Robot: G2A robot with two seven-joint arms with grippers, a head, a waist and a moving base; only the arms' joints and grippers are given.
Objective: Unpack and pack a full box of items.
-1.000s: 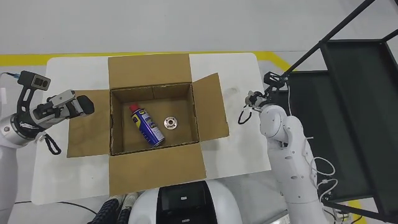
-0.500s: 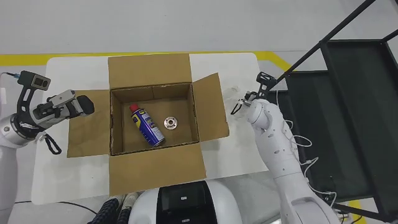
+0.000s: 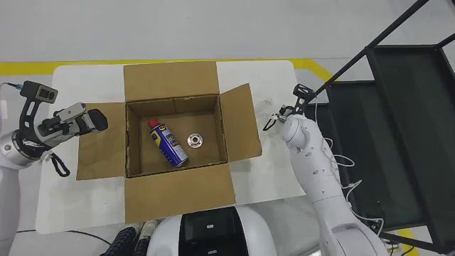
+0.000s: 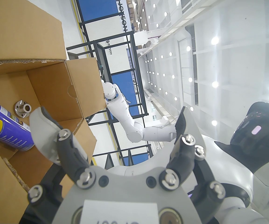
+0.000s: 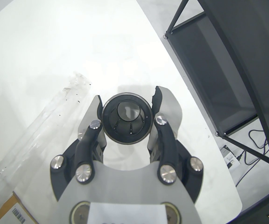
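Observation:
The open cardboard box (image 3: 170,80) sits in the middle of the white table (image 3: 274,178). On its floor lie a blue-and-yellow spray can (image 3: 168,144) and a small metal flange (image 3: 195,140); the left wrist view shows the can (image 4: 6,127) and flange (image 4: 22,108) too. My left gripper (image 3: 96,119) hovers over the box's left flap, open and empty (image 4: 110,111). Right of the box's right flap, my right gripper (image 3: 273,122) is opening around a black round cone-shaped part (image 5: 127,122) just above the tabletop.
A clear plastic strip (image 5: 43,122) lies on the table between the right gripper and the box. A black metal rack (image 3: 405,114) stands off the table's right edge. Bare table lies right of the box.
The right arm has swung left, bringing its gripper and the black part closer to the box's right flap. In the last half second it barely moved. The left arm stayed put.

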